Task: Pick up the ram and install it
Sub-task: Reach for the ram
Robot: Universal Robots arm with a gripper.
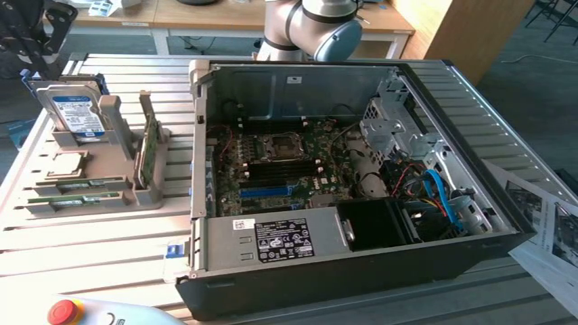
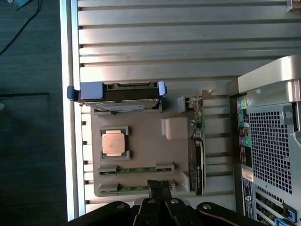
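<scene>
The tool [image 2: 160,186] hangs high over the exterior view's left end of the slatted tabletop [image 1: 108,244], its fingers pressed together and pinching nothing. Below it sits a grey holder tray [image 1: 116,166], just beside the open computer case [image 1: 361,271]. The ram [image 1: 74,202] lies flat in the tray slot nearest the exterior camera, a narrow green stick, apart from the tool. A second ram stick [image 1: 80,184] lies parallel just behind it. Farther back in the tray rests the square silver processor [image 1: 68,164], and beyond that the blue-labelled hard drive [image 1: 77,112] stands upright. Another green board [image 1: 147,145] stands on edge at the tray's side nearest the case. Inside the case the motherboard [image 1: 271,193] lies exposed, with black memory slots [image 1: 284,172] beside the processor socket [image 1: 275,145].
</scene>
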